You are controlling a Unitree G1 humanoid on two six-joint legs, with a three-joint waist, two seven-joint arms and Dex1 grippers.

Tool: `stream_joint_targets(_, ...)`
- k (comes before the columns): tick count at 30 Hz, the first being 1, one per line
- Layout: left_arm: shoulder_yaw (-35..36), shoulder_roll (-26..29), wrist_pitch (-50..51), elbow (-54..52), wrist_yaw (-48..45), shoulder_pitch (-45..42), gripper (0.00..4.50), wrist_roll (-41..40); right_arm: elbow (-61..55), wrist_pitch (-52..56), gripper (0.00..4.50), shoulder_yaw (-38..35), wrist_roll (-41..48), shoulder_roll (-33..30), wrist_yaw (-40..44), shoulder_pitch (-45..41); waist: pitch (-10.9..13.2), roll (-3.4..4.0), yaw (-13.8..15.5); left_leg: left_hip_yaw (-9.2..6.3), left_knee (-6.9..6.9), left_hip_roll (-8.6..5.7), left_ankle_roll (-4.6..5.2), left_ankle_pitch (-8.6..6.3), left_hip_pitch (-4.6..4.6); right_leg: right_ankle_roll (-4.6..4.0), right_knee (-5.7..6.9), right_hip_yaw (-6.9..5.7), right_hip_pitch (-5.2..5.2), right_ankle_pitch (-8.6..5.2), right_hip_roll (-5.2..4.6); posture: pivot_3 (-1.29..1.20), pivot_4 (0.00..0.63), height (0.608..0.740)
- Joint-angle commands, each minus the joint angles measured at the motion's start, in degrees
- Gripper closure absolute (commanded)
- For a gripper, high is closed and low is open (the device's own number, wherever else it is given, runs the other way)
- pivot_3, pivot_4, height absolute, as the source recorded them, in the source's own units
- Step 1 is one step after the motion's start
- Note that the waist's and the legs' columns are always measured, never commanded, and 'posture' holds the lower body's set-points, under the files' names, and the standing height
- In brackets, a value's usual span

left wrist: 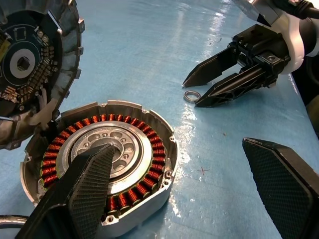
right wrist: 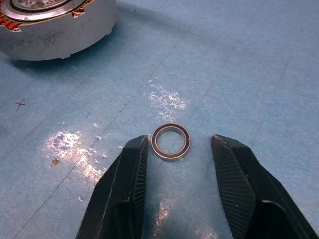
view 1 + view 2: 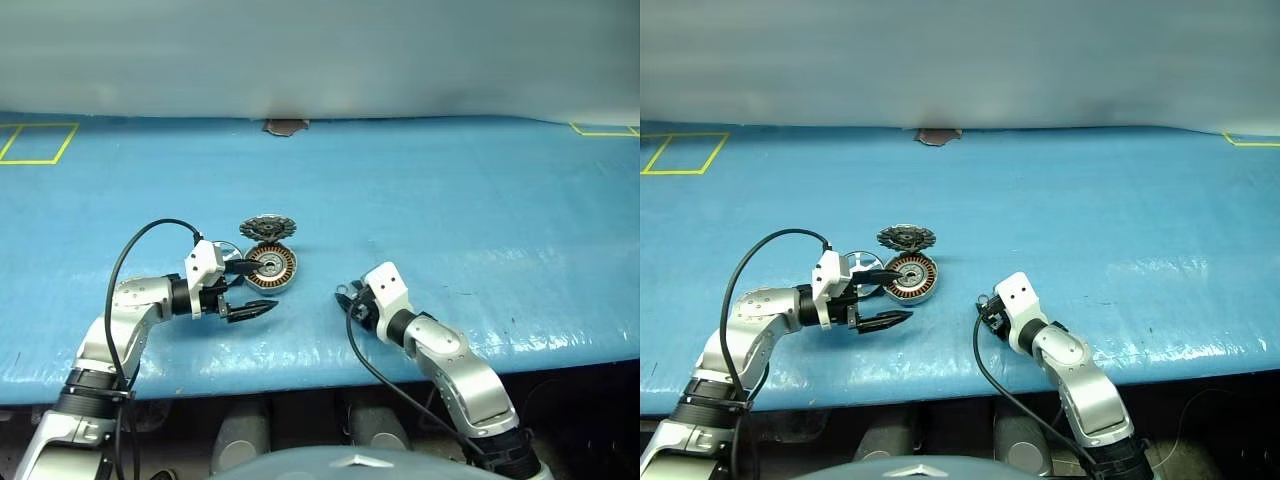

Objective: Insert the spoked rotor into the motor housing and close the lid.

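The motor housing [image 1: 107, 159], a round metal shell with copper windings, lies on the blue table beside the lid [image 3: 268, 228], a toothed grey disc just behind it. The spoked rotor [image 3: 862, 268] lies flat to the housing's left, partly behind my left wrist. My left gripper [image 3: 268, 288] is open, one finger [image 1: 84, 194] over the housing's centre and the other [image 1: 284, 184] above the bare table. My right gripper [image 2: 177, 154] is low over the table to the right of the housing. Its jaws are open on either side of a tiny washer ring [image 2: 171, 142], with a gap left.
The blue table cover [image 3: 450, 200] stretches wide behind and to the right. Yellow tape squares [image 3: 35, 142] mark the far left corner. A small brown patch [image 3: 285, 126] sits at the far edge. The near table edge runs just below both arms.
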Motion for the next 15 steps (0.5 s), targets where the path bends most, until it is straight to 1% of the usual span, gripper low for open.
stream_joint_targets(1,0.7,0.9,0.3,-1.2,-0.3,0.6,0.0,-0.5,0.0,0.9,3.49,0.4,0.9,0.1,0.3,0.2,0.0,0.0,0.0,0.0,0.0,0.0,0.0,0.0,0.0,0.0,0.0,0.0,0.0,0.0,0.0,0.0,0.15,0.74)
stream_joint_targets(2,0.8,1.0,0.3,-1.3,-0.3,0.9,0.0,-0.5,-0.1,0.9,3.73,0.4,0.9,0.0,0.3,0.1,0.0,0.0,-0.1,0.0,-0.01,0.01,0.0,0.0,0.0,0.0,0.0,0.0,-0.01,0.0,0.0,0.0,0.15,0.74)
stream_joint_targets(8,2.0,1.1,0.3,-2.1,0.6,2.6,0.0,-1.0,-1.1,0.8,3.74,0.0,0.2,-0.2,-0.6,-1.5,0.0,0.0,-0.2,0.01,-0.01,0.02,0.0,0.0,0.02,0.0,0.0,0.0,-0.01,0.0,0.0,0.0,0.15,0.74)
stream_joint_targets(15,4.2,1.6,0.2,-3.1,2.3,5.4,0.0,-1.3,-5.7,2.7,3.74,0.9,2.4,0.8,1.2,-8.1,0.0,0.02,-0.5,0.01,-0.01,0.03,0.0,0.0,0.01,0.0,0.02,0.0,-0.04,0.0,0.01,0.0,0.15,0.74)
